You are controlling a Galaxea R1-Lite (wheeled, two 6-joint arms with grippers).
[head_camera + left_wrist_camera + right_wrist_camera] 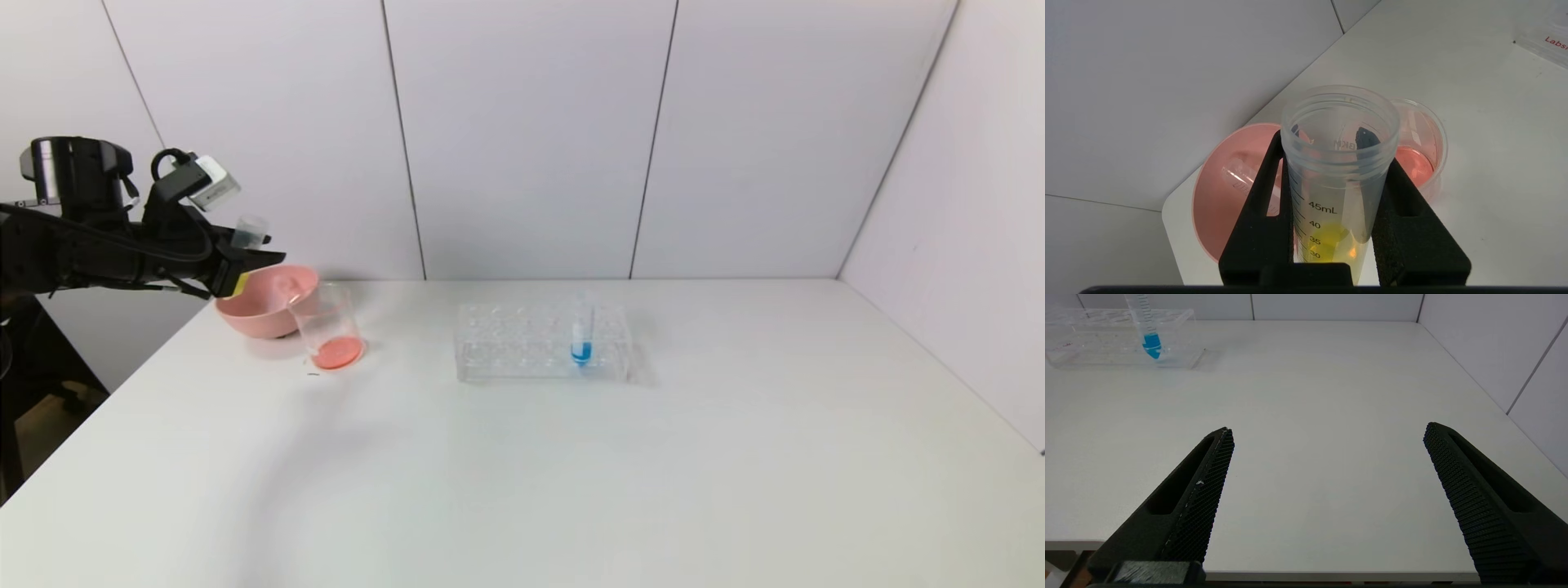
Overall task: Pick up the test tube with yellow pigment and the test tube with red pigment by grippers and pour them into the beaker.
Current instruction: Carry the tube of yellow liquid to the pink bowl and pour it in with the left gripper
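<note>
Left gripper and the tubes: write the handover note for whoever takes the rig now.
Left gripper: shut on the test tube with yellow pigment, held up over the pink bowl, beside the beaker; yellow liquid is in the tube.
Right gripper: open, empty, held up above the table near its front edge.
Beaker: holds red liquid. An empty tube lies in the pink bowl. The blue tube stands in the rack.
Done: red appears poured.
Left: pour the yellow into the beaker.

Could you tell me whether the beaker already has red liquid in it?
Yes, the beaker holds a shallow layer of red-orange liquid at its bottom, standing on the table beside the pink bowl.
</note>
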